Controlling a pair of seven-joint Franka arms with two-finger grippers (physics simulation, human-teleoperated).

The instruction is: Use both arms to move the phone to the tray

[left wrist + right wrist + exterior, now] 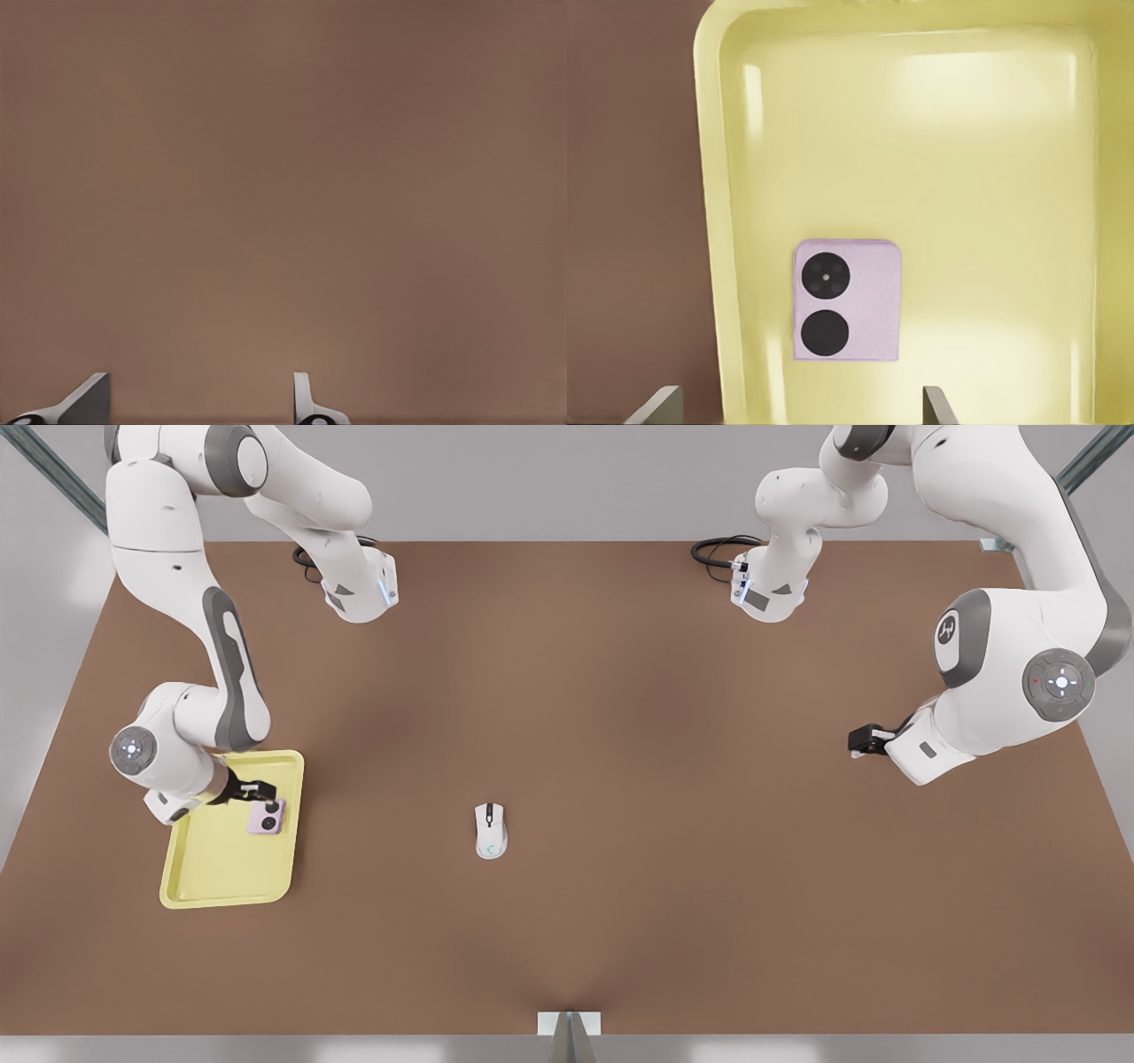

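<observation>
Phone (848, 300) lay flat inside tray (921, 177), at 4 o'clock just beside right gripper (260, 790), which probably stood released above it. Left gripper (858, 742) waited unclenched over bare tabletop (283, 177), far off at 3 o'clock.

1. The brown table (620, 717) is carrying everything here.
2. The tray (217, 872) is lying flat near the table's left edge in the front view.
3. The white mouse (490, 830) is sitting mid-table, well apart from it.
</observation>
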